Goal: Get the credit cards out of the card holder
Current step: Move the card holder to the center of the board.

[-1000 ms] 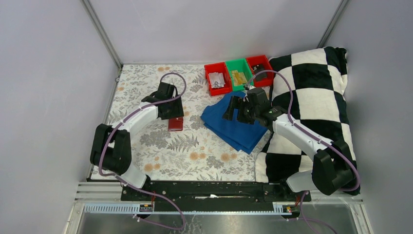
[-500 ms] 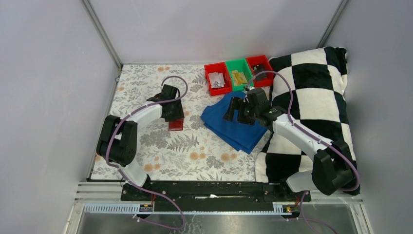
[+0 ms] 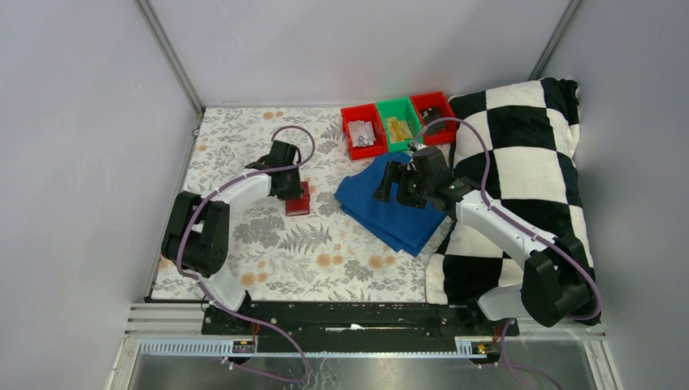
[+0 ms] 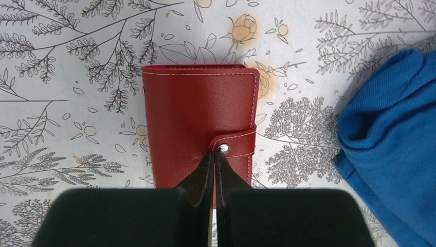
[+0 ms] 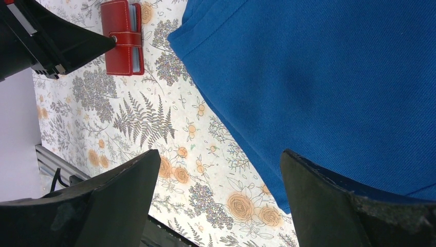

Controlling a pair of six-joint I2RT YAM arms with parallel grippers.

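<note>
So, this is looking like the opening step: the card holder (image 4: 198, 113) is lying shut on the tabletop (image 3: 244, 138), about midway between the near and far edges and just left of the blue cloth (image 5: 319, 77), with its strap tab (image 4: 239, 143) snapped down. The left tool (image 4: 216, 154) is sitting with its tips pressed together right at the snap. I can't tell whether it's actually pinching the tab's edge or only touching it. The right tool (image 5: 220, 162) is hanging over the cloth with its jaws wide apart, holding nothing. No credit cards are showing, so I'm guessing they're all inside.

Next move, I'm thinking, is peeling that tab up off the snap — probably with the other arm pinning the holder so it isn't just dragging along.

Compared to a second ago, the left tool was spread and is now closed, and the holder is looking nudged a touch toward the far edge. The right arm isn't budging.
</note>
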